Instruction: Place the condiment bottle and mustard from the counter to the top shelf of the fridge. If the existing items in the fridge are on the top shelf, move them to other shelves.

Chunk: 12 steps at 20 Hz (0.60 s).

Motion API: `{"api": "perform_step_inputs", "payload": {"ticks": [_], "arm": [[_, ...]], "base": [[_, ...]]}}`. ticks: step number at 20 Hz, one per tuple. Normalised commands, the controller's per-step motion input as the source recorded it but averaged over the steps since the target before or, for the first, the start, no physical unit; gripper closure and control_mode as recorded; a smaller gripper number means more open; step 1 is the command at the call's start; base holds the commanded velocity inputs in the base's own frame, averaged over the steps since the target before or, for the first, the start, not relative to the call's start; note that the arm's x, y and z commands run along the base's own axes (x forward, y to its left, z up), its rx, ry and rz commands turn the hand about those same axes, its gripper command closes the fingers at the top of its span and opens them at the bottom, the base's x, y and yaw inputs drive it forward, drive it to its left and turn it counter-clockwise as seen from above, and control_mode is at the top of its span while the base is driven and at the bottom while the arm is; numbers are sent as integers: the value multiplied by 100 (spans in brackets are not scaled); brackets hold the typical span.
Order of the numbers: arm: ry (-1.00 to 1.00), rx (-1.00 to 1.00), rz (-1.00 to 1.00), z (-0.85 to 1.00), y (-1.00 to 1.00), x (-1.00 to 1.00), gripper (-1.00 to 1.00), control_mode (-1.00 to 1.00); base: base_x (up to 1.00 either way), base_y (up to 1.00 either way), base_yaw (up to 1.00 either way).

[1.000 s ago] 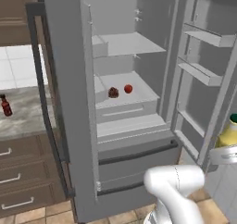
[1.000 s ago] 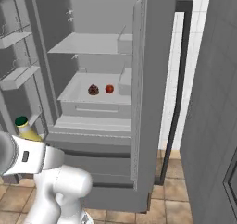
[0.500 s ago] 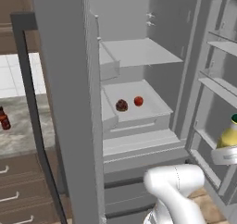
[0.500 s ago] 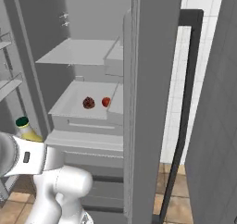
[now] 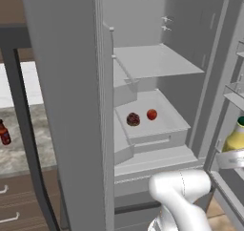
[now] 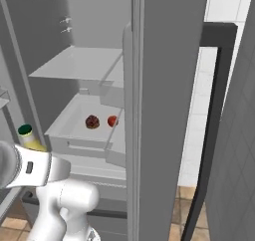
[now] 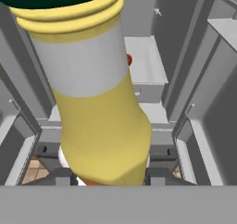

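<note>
The mustard (image 7: 97, 93), yellow with a green cap, stands upright in my gripper (image 7: 106, 176), which is shut on its lower body. It hangs low in front of the open fridge (image 5: 157, 15), by the right door, where the mustard (image 5: 237, 137) rises above my hand, and at the left as mustard (image 6: 27, 138). The top shelf (image 5: 152, 60) is bare. Two existing items, a maroon one (image 5: 133, 119) and a red one (image 5: 151, 114), lie on a lower shelf tray. The condiment bottle (image 5: 4, 132) stands on the counter (image 5: 19, 149) at far left.
The fridge's open left door (image 5: 62, 106) stands between the counter and the interior. Door bins (image 5: 233, 91) line the open right door. Closed fridge drawers (image 5: 138, 204) lie below the shelves. A black fridge door handle (image 6: 214, 125) and tiled wall are at right.
The whole picture has shifted and the fridge interior has grown larger: the base has driven closer. The mustard stays in my gripper, and the two round items have not moved on their tray.
</note>
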Motion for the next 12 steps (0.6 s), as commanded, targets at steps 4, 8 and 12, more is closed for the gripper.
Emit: {"api": "perform_step_inputs", "payload": {"ticks": [4, 8, 12], "arm": [[-9, 0, 0, 73, 3, 0, 100, -100], [-12, 0, 0, 100, 44, 14, 100, -100], [-5, 2, 0, 89, 56, 78, 100, -100]], "base": [[0, 3, 1], [0, 0, 0], [0, 0, 0]]}}
